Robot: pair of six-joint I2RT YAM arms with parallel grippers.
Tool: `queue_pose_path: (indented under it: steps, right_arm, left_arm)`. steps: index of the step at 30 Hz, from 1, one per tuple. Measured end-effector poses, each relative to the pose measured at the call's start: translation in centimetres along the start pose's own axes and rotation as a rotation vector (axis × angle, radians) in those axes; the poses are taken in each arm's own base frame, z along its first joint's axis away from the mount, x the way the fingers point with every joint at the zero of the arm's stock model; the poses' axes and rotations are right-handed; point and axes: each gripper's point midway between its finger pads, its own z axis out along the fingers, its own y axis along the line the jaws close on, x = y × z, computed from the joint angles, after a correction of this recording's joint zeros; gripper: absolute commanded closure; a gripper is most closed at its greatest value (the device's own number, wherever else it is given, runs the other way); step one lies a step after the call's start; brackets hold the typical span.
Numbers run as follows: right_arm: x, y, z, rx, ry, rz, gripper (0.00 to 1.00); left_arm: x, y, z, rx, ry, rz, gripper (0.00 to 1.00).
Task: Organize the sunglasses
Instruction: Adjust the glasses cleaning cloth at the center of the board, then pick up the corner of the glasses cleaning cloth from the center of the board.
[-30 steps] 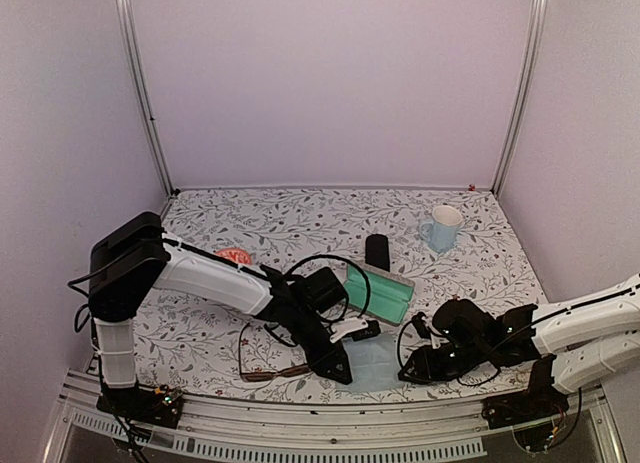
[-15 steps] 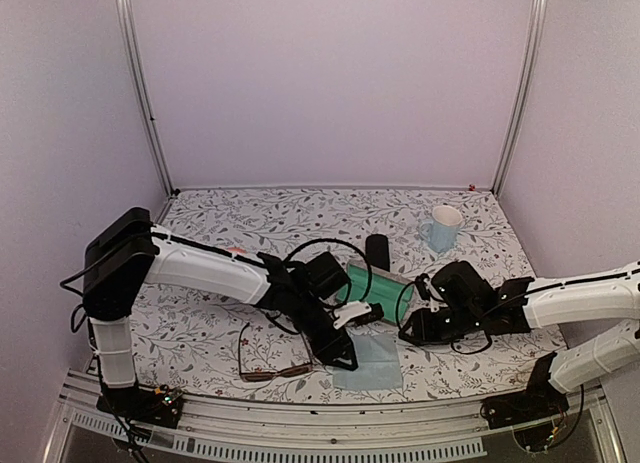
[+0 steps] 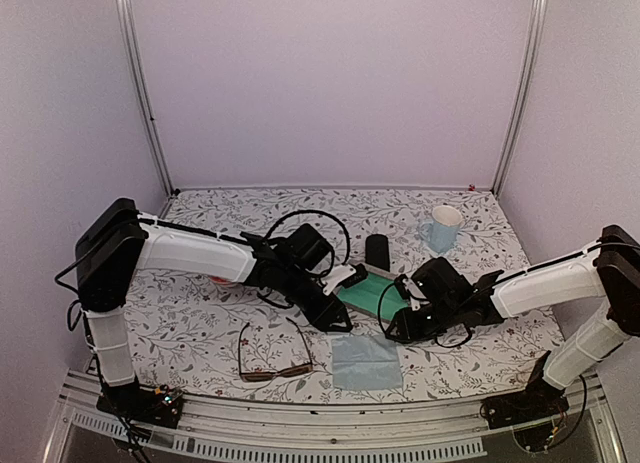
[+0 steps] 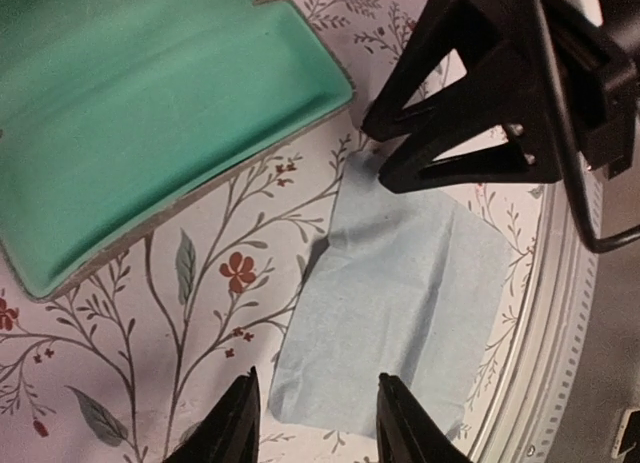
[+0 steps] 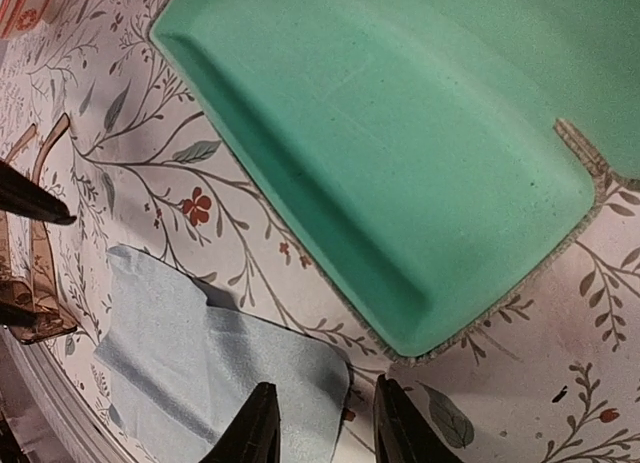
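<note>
Both arms have reached away from the table's near edge since a second ago, leaving the blue cloth uncovered. Your left gripper has its jaws spread with nothing between them, over the cloth's far-left corner. The open green-lined case is just ahead of it. Your right gripper is spread and empty too, at the case's corner, with the cloth under its tips. The two grippers face each other closely across the cloth. The brown sunglasses lie flat to the left of the left jaws, nearer the table edge. Their front runs left to right along that edge and the unfolded temples point away from you. The pink-red pair shows only as a sliver under the left forearm. Beyond the case stand a black oval case and a mug.
</note>
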Motion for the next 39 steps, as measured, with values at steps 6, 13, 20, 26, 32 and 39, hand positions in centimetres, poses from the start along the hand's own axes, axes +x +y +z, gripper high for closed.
queue_pose_path:
  steps: [6,13,20,26,32,39]
  right_arm:
    - [-0.1,0.4,0.6,-0.024,0.005,-0.011,0.71]
    - [-0.4,0.7,1.0,-0.032,0.004,-0.018,0.8]
    - [-0.4,0.6,1.1,-0.026,0.003,-0.021,0.89]
    - [-0.5,0.4,1.1,-0.018,0.0,-0.019,0.94]
    - [-0.6,0.2,1.1,-0.012,-0.003,-0.014,0.97]
    - [-0.7,0.0,1.0,-0.009,-0.005,-0.011,0.99]
  left_arm:
    - [1.2,1.8,1.2,-0.031,0.036,-0.03,0.62]
    - [2.7,2.3,2.2,-0.045,0.081,-0.033,0.68]
    - [3.0,1.9,2.5,-0.058,0.093,-0.006,0.77]
    - [3.3,1.6,2.7,-0.06,0.106,0.005,0.87]
    - [3.6,1.6,2.7,-0.056,0.115,0.003,0.94]
    - [3.8,1.3,2.7,-0.042,0.121,0.0,1.0]
